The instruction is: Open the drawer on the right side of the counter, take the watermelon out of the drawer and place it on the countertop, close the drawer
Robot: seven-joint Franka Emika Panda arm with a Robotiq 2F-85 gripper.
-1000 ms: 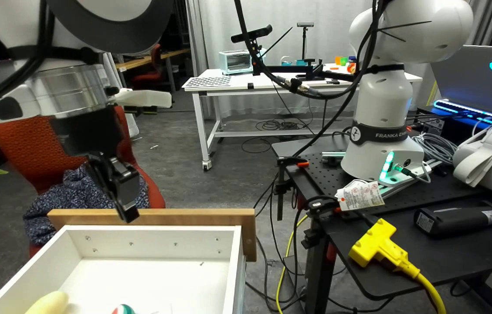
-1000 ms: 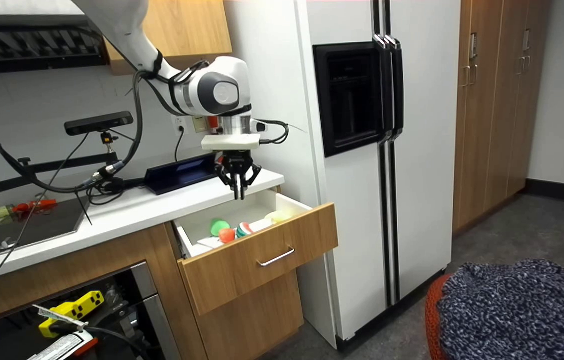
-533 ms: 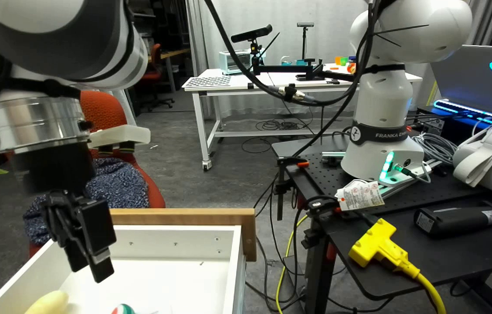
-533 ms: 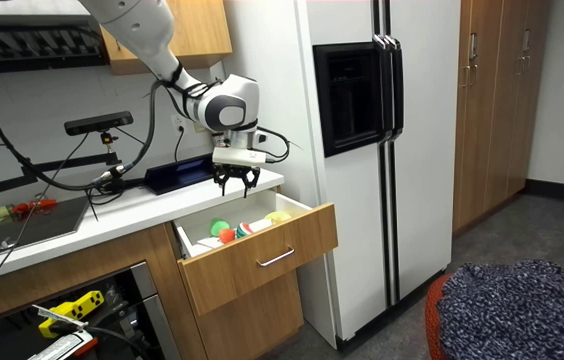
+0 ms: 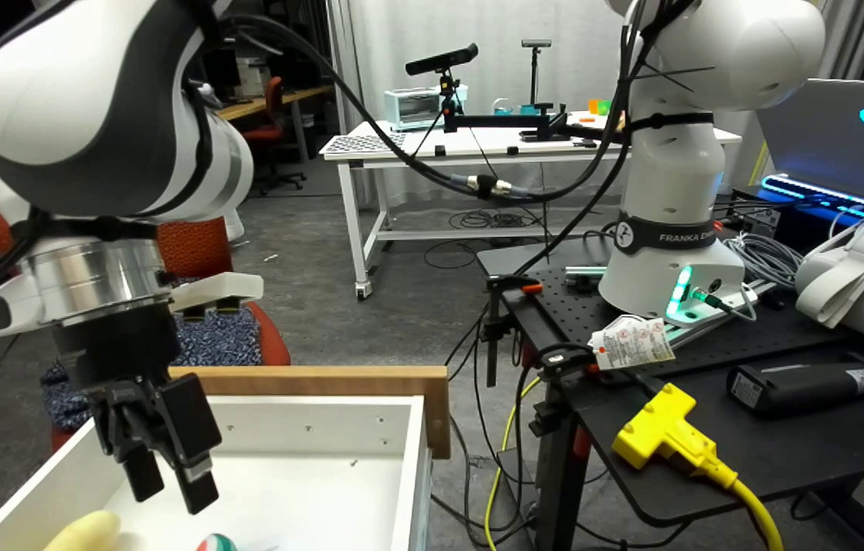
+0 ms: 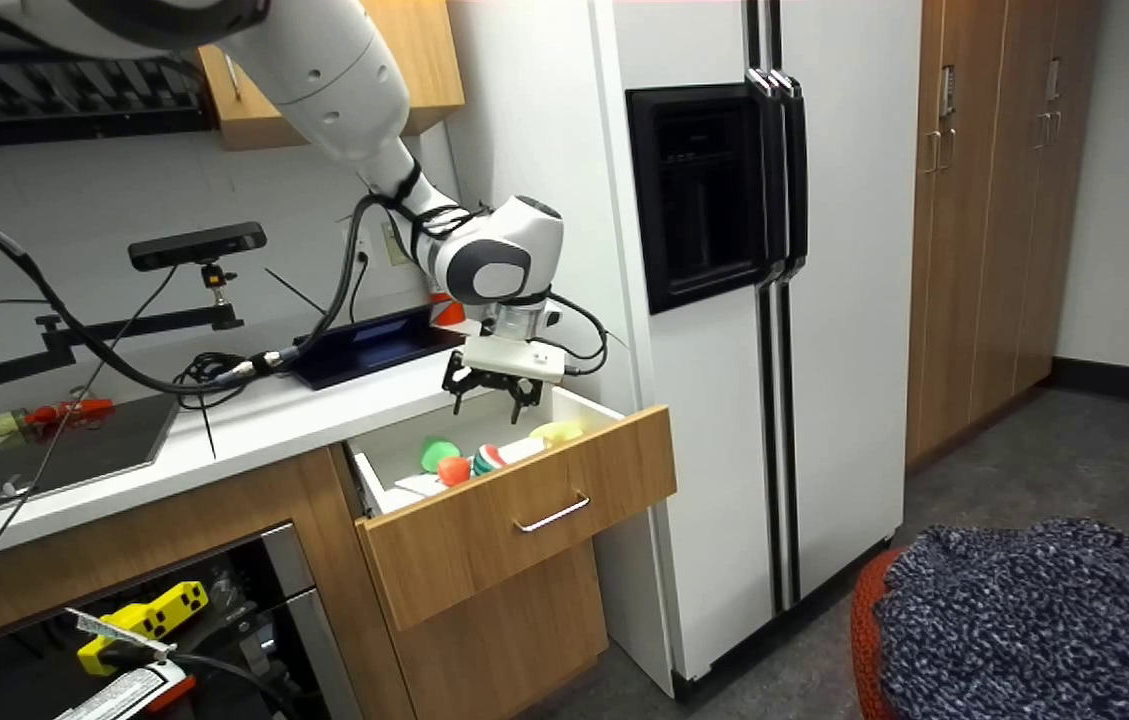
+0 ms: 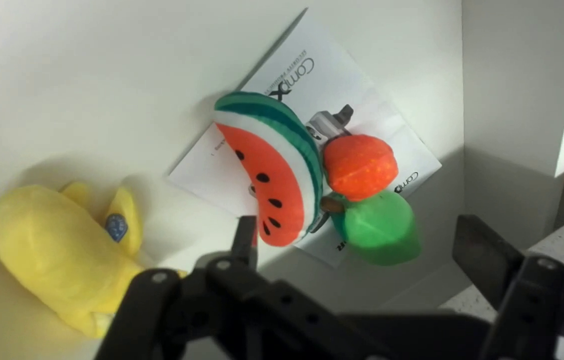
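While above the drawer [image 6: 514, 540], the gripper [image 6: 486, 413] empty, its jaws wide apart, clear of the watermelon [image 7: 278, 172].

A white robot arm [image 6: 349, 95] slants down to a bent wrist [image 6: 514, 240]; the black gripper [image 6: 486, 412] points downward, slightly tilted, fingers [image 7: 484, 260] spread wide. The arm's cropped upper bend is hard to tell.

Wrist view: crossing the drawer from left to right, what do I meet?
Yellow plush toy, watermelon, orange-red toy fruit, drawer wall. Left out, since they overlap others there: the printed paper and the green toy.
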